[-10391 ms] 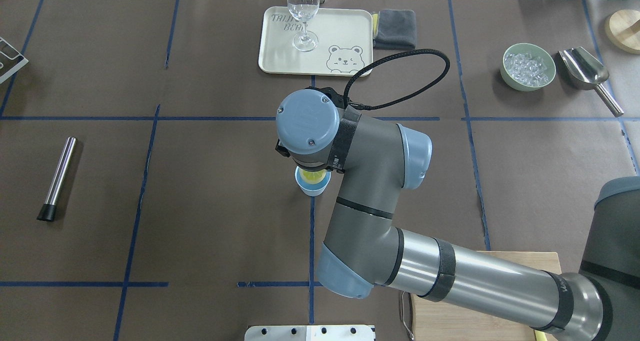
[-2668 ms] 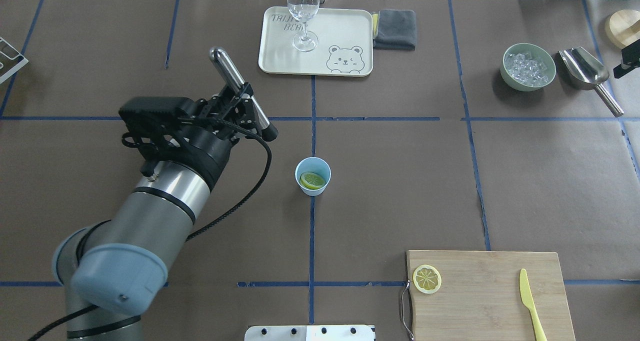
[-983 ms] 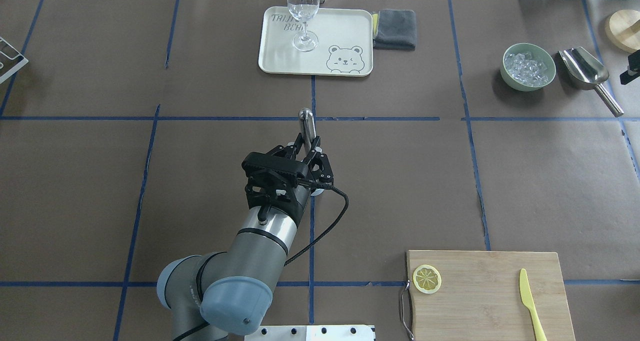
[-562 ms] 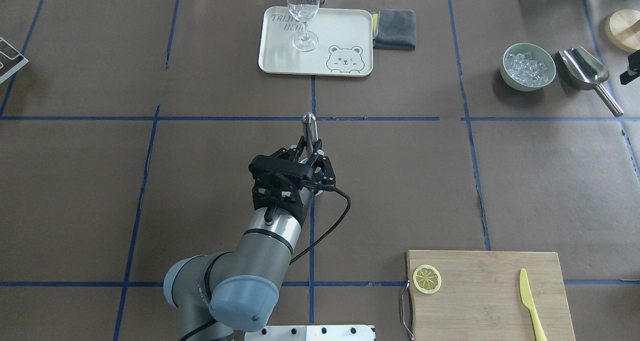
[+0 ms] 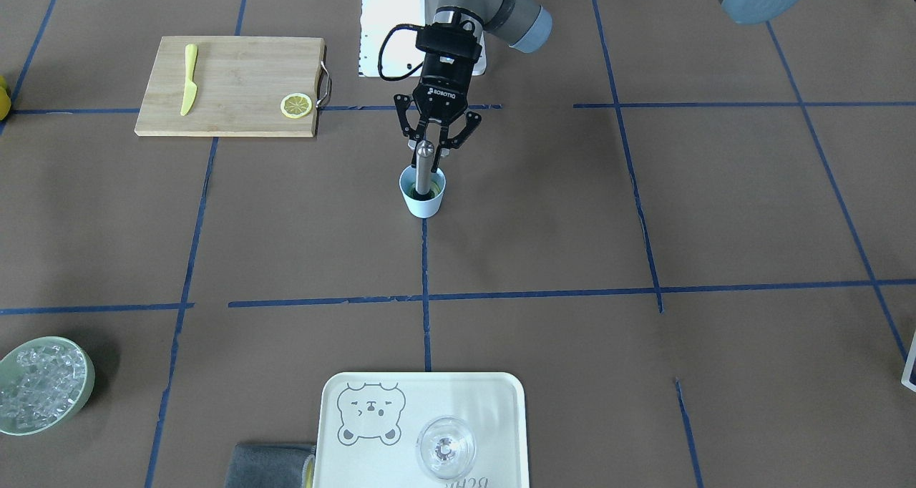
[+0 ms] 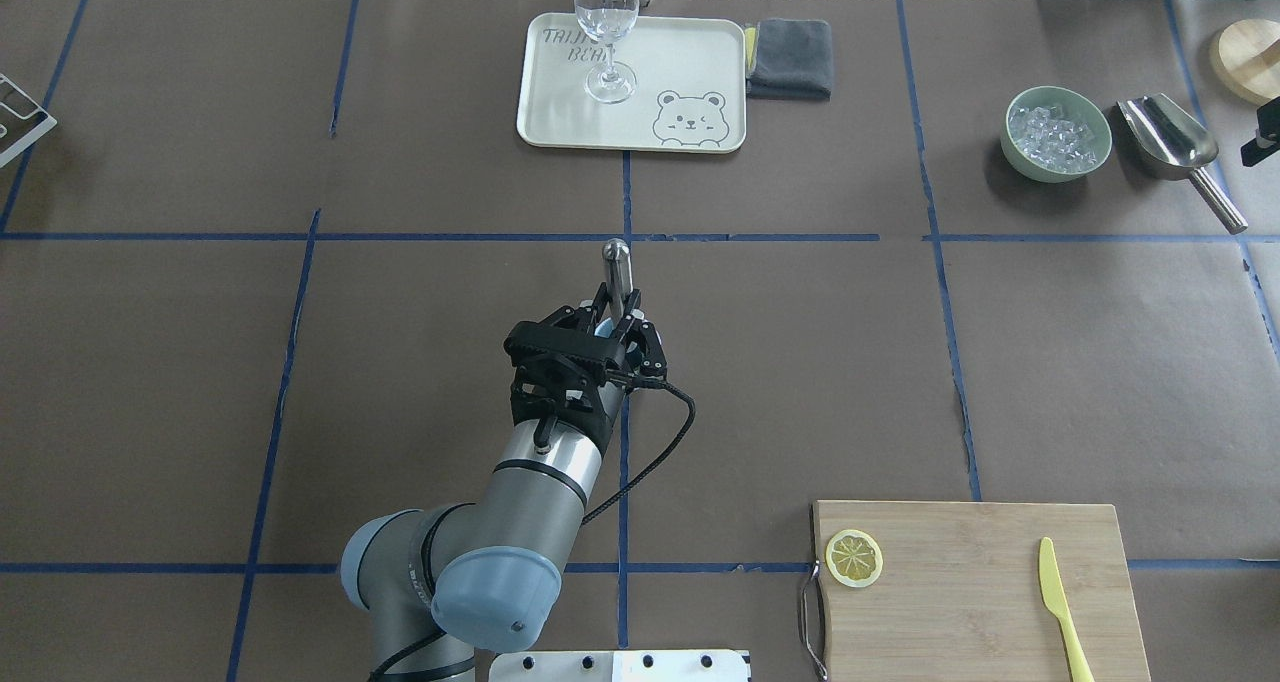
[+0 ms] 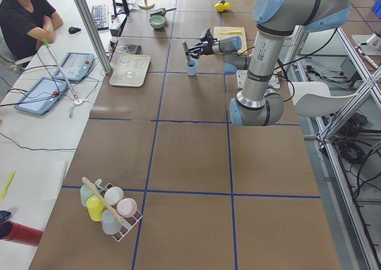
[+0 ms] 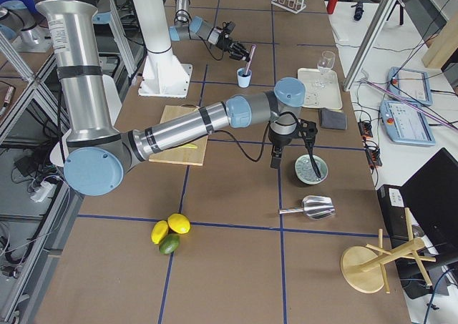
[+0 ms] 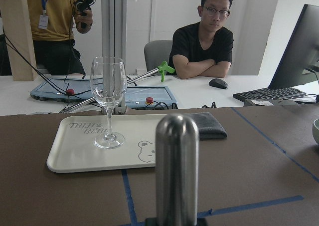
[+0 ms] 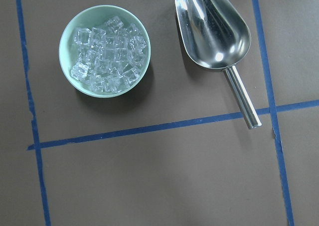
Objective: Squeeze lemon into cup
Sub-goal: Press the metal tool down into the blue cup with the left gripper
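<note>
The pale blue cup (image 5: 422, 203) stands at the table's middle. A steel muddler (image 5: 424, 169) stands nearly upright with its lower end inside the cup. My left gripper (image 5: 427, 157) is shut on its shaft just above the rim. From overhead the gripper (image 6: 618, 320) covers most of the cup. What lies in the cup is only partly hidden by the muddler. One lemon slice (image 6: 853, 558) rests on the cutting board (image 6: 975, 587). My right gripper (image 8: 313, 165) hangs over the ice bowl (image 8: 313, 172); it is open.
A yellow knife (image 6: 1062, 607) lies on the board. At the far side sit a tray (image 6: 700, 62) with a wine glass (image 6: 606, 32) and a grey cloth (image 6: 790, 57). A steel scoop (image 6: 1175, 147) lies beside the ice bowl (image 6: 1057, 132). People sit beyond the table.
The left gripper picked the muddler up from the table's left and brought it over the cup. In the last second it sank lower, pushing the muddler into the cup.
</note>
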Controlling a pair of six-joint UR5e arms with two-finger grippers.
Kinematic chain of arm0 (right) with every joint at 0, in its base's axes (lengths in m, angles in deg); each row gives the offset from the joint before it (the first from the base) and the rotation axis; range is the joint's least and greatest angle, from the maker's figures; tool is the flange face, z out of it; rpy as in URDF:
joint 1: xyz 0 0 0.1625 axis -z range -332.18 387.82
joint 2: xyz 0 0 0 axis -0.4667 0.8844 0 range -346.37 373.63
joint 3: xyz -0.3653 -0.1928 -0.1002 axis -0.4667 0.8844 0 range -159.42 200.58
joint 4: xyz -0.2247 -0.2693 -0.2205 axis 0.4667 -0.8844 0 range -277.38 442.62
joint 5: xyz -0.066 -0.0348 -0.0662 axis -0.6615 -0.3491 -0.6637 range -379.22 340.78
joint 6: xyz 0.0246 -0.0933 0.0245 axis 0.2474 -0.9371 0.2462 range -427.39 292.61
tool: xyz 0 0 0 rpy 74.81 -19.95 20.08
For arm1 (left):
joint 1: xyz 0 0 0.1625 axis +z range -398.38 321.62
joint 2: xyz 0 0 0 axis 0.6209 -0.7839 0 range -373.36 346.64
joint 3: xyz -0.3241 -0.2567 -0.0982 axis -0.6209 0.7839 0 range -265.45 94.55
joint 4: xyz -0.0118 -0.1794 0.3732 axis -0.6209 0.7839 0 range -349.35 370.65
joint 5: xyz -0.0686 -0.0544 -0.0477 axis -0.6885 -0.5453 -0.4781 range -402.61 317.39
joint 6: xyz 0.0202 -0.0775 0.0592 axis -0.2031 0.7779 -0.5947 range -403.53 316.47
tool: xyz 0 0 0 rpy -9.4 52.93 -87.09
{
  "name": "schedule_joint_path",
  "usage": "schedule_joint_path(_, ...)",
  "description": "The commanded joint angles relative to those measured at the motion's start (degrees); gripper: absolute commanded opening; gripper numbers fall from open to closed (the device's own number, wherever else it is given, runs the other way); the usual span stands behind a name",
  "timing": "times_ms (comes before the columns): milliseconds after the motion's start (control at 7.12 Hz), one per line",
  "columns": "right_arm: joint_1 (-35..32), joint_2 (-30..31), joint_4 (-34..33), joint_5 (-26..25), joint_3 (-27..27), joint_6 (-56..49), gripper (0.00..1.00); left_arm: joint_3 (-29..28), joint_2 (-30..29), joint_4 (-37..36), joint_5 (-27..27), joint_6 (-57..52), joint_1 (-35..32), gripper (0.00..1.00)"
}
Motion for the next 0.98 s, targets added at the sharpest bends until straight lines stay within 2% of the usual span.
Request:
schedule_joint_path(0,0.0,0.0,0.0,0.0,0.0,0.1,1.0,-0.2,0.0,0.3,0.0,-0.3,0.0,0.0)
schedule_joint_path(281,-0.1,0.1,0.0,0.0,0.0,-0.4,1.0,2.4,-0.6,0.7,-0.6,-2.5,-1.1,0.0)
schedule_joint_path(843,-1.2,0.3,0.0,0.1,0.4,-2.5,1.0,10.1,0.0,2.3,-5.4,-9.0,-4.7,0.0)
